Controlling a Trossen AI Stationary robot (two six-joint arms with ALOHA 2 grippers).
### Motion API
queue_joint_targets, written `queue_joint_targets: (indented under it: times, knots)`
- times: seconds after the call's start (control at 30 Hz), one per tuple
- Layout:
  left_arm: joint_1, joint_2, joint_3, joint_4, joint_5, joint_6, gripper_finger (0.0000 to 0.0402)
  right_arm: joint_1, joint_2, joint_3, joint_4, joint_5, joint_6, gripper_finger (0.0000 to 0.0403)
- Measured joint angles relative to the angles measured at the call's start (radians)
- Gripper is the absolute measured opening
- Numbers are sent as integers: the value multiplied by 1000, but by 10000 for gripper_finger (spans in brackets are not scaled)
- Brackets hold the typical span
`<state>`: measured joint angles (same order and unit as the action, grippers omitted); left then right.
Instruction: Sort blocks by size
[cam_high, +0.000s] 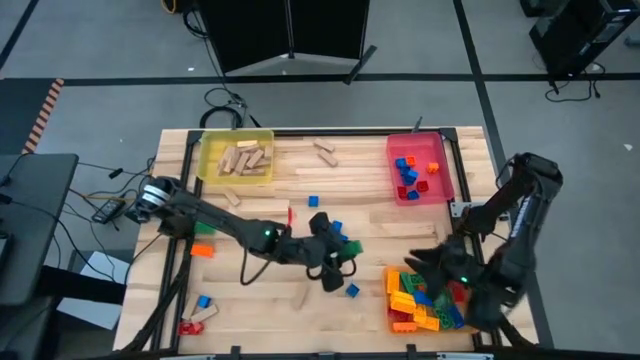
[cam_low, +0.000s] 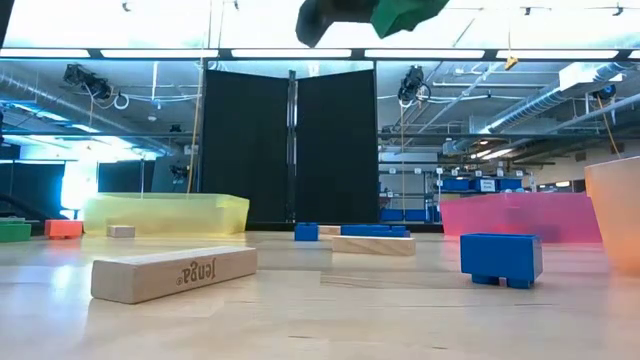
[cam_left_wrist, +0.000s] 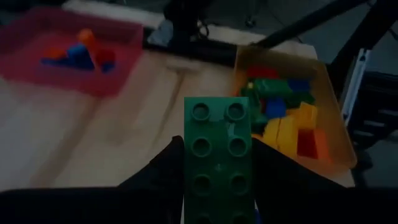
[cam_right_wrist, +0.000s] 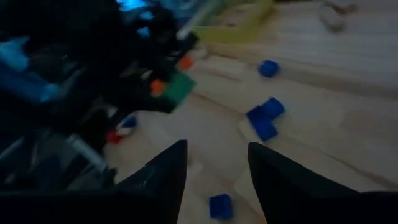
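My left gripper (cam_high: 335, 255) is shut on a green studded brick (cam_left_wrist: 217, 155) over the middle of the table. The low view shows the brick (cam_low: 405, 12) high above the tabletop. My right gripper (cam_high: 428, 264) hovers open at the orange tray's (cam_high: 392, 318) far-left corner, with nothing between its fingers (cam_right_wrist: 163, 171). That tray holds several green, yellow, orange, red and blue bricks. Loose blue bricks (cam_high: 336, 228) and a tan wooden block (cam_high: 305, 297) lie flat on the table around the left gripper. My left gripper pinches the green brick by its two long sides (cam_left_wrist: 186, 163) between its two fingers. The fingers come from the table's left, slanting a little downward, and lie along the brick. The brick is lifted clear, studs up, and its free end juts out past the fingertips.
A yellow tray (cam_high: 208, 160) with wooden blocks stands at the far left, and a red tray (cam_high: 392, 165) with red and blue bricks at the far right. Green and orange bricks (cam_high: 203, 240) lie at the left edge. A wooden block (cam_low: 175, 272) and a blue brick (cam_low: 502, 258) lie near the front edge.
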<state>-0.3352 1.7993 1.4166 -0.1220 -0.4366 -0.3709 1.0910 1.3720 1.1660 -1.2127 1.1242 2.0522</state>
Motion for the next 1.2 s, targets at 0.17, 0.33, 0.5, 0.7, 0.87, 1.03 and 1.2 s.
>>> queue_joint_targets:
  times: [0.17,0.33,0.5,0.7,0.87,1.03,1.2]
  knots:
    - [16,-9,44,-15,-28,144,145,-163,0,0,69,-115,-33,201]
    - [14,-10,143,-173,-126,299,145,-253,-3,0,203,-127,-268,213]
    - [15,-12,219,-312,-198,403,145,-309,-32,0,387,-130,-519,210]
    - [15,-12,245,-382,-259,506,147,-419,-68,0,606,-213,-766,214]
    - [15,-10,266,-397,-327,586,150,-522,-72,0,766,-342,-928,230]
    - [15,-11,296,-407,-340,630,151,-603,-69,0,836,-401,-1034,249]
    - [16,-12,302,-421,-365,684,151,-659,-69,-1,878,-421,-1102,258]
